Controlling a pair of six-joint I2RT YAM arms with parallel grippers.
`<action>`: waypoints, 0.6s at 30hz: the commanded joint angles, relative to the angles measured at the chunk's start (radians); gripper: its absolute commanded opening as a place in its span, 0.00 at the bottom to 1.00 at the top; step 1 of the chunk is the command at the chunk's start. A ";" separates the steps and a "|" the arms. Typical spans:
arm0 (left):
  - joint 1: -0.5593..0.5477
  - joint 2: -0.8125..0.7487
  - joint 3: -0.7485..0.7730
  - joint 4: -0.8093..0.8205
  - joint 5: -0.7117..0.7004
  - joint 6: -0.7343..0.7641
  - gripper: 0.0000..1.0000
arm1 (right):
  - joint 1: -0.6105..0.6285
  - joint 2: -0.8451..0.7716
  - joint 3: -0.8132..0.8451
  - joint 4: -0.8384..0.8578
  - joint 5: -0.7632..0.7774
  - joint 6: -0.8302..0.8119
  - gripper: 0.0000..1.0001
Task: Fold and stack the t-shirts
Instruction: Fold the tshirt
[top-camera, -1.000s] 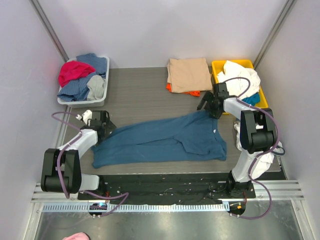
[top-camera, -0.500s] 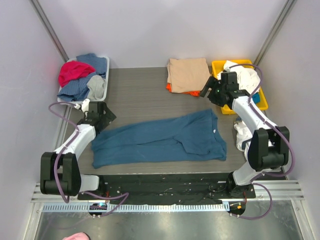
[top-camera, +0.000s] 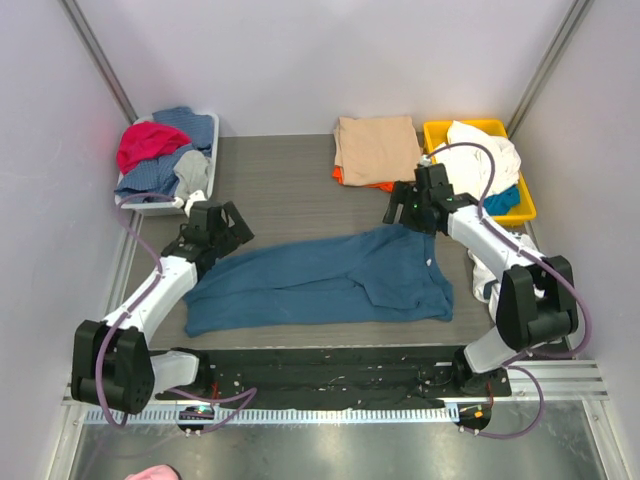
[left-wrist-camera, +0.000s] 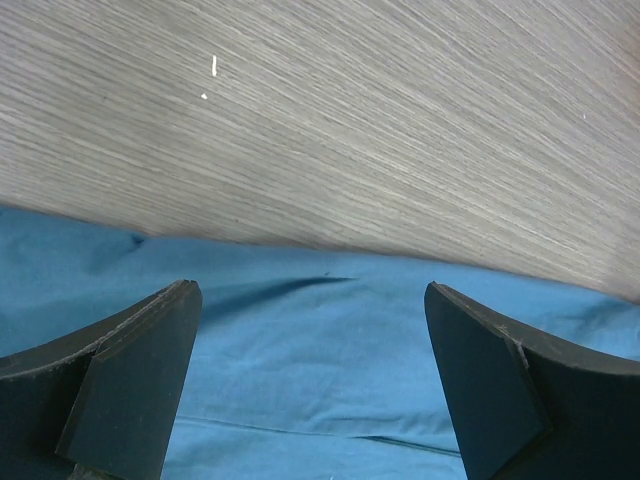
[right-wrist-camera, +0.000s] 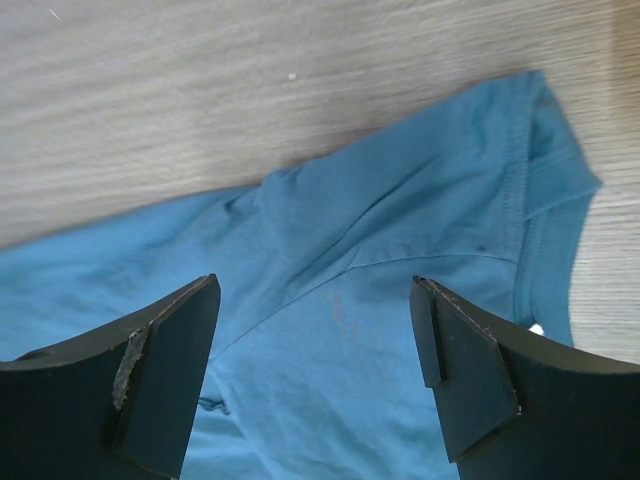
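Note:
The dark teal-blue t-shirt (top-camera: 330, 280) lies spread lengthwise across the middle of the table, partly folded into a long strip. The tan-beige t-shirt (top-camera: 378, 148) lies folded at the back, on top of the orange one, whose edge (top-camera: 384, 185) peeks out. My left gripper (top-camera: 236, 224) is open and empty above the blue shirt's far left edge; its wrist view shows the blue cloth (left-wrist-camera: 330, 360) between the fingers (left-wrist-camera: 130, 380). My right gripper (top-camera: 398, 212) is open and empty above the shirt's far right corner, with the sleeve and seam (right-wrist-camera: 400, 230) below it.
A grey bin (top-camera: 203, 203) with red, blue and grey clothes stands at the back left. A yellow bin (top-camera: 440, 128) holding white cloth stands at the back right. More white cloth (top-camera: 484, 266) lies by the right arm.
Both grippers lifted off the shirt's ends, swung towards the back, then came inward over its far edge. The blue shirt has stayed in place.

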 joint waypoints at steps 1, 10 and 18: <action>0.001 -0.043 -0.018 0.038 0.020 0.026 1.00 | 0.062 0.076 0.043 0.019 0.127 -0.047 0.85; -0.001 -0.070 -0.061 0.026 0.016 0.026 1.00 | 0.081 0.228 0.091 0.028 0.230 -0.041 0.84; -0.001 -0.051 -0.066 0.024 0.010 0.029 1.00 | 0.084 0.390 0.186 0.038 0.273 -0.043 0.84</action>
